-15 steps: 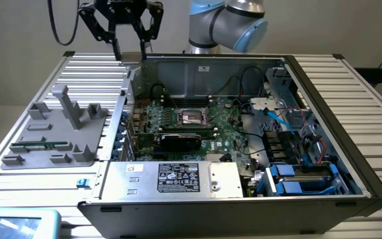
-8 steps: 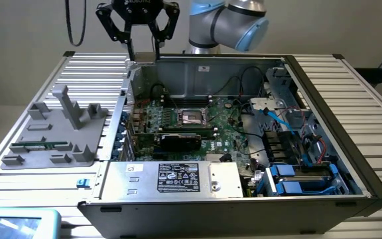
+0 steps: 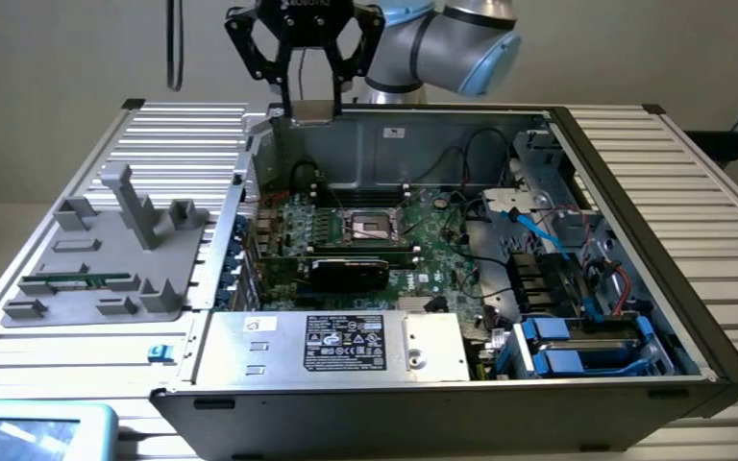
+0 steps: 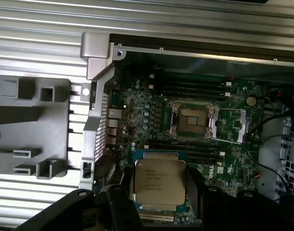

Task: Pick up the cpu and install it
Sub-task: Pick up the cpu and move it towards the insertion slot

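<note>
The cpu (image 3: 314, 109) is a flat silver square chip, held high above the back left corner of the open computer case (image 3: 626, 206). My gripper (image 3: 314, 104) is shut on it, a black finger on each side. In the wrist view the cpu (image 4: 159, 180) shows its printed metal top with a thin green rim between my gripper (image 4: 159, 193) fingers (image 4: 119, 204). The metal-framed socket (image 3: 376, 226) sits open on the green motherboard, well below and toward the exterior view's right of the chip. The socket (image 4: 192, 120) shows a tan centre, its load plate (image 4: 231, 126) flipped aside.
A grey parts fixture (image 3: 100, 250) lies on the ribbed table at the exterior view's left, with a green memory stick (image 3: 81, 281) in it. Inside the case are a power supply (image 3: 331, 343), black cables (image 3: 472, 154) and blue drive bays (image 3: 575, 351).
</note>
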